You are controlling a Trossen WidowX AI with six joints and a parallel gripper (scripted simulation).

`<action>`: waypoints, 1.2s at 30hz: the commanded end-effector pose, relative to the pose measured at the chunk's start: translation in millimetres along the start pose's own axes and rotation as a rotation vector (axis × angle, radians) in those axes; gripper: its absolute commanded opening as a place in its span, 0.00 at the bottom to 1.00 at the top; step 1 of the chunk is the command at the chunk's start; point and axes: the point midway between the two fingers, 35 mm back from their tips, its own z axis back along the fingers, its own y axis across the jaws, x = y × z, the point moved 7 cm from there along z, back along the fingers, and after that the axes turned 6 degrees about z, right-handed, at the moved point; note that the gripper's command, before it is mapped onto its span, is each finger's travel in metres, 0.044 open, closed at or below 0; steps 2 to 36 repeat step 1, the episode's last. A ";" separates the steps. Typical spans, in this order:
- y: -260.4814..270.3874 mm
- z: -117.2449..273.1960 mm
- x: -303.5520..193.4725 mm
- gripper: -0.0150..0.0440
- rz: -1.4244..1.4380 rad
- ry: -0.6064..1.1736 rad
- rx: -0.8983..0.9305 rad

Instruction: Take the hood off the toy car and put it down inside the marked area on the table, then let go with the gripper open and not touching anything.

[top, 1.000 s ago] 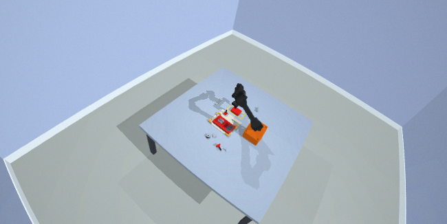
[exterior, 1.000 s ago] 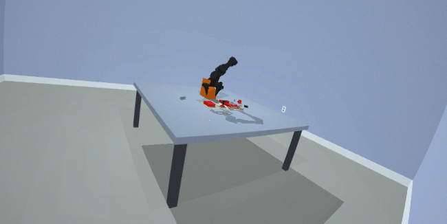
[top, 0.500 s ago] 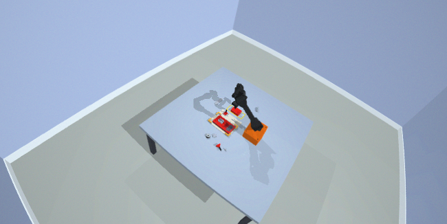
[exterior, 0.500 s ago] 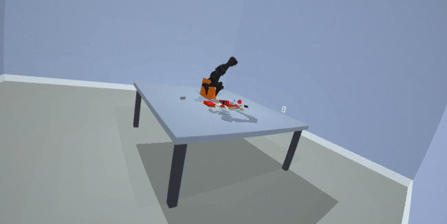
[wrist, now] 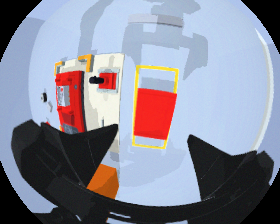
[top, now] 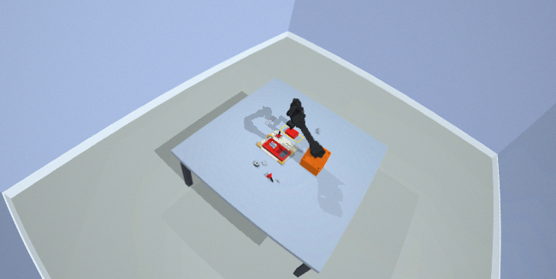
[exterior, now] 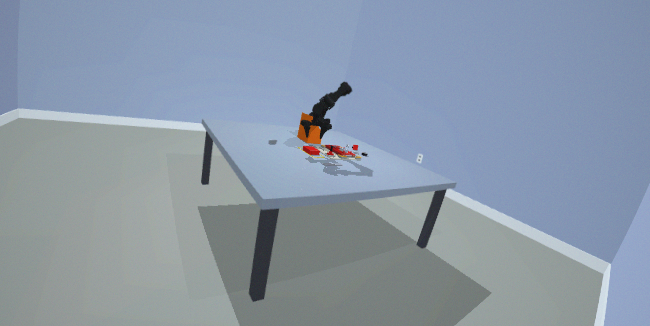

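Note:
The red hood [top: 292,133] [exterior: 311,150] [wrist: 155,114] lies on the table within the yellow outline of the marked area [wrist: 158,67]. In the wrist view its right side covers part of the outline's right line; bare table shows inside the outline at both ends. My gripper [wrist: 153,133] is open and empty, its fingers wide apart above the hood and not touching it. The toy car [top: 275,150] [wrist: 70,100], with a red body and no hood on it, lies beside the marked area, left of it in the wrist view.
A pale plate [wrist: 102,112] with a black lever on a red block [wrist: 108,81] is between car and marked area. A wheel [top: 257,163] and a red-black part [top: 269,176] lie beyond the car. The orange arm base [top: 316,160] [wrist: 105,177] is close by. A grey part [top: 317,130] [exterior: 272,142] lies apart.

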 end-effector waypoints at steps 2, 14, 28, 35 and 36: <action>0.0 0.1 -0.3 1.00 0.002 0.003 -0.001; 0.0 0.1 -0.3 1.00 0.002 0.003 -0.001; 0.0 0.1 -0.3 1.00 0.002 0.003 -0.001; 0.0 0.1 -0.3 1.00 0.002 0.003 -0.001; 0.0 0.1 -0.3 1.00 0.002 0.003 -0.001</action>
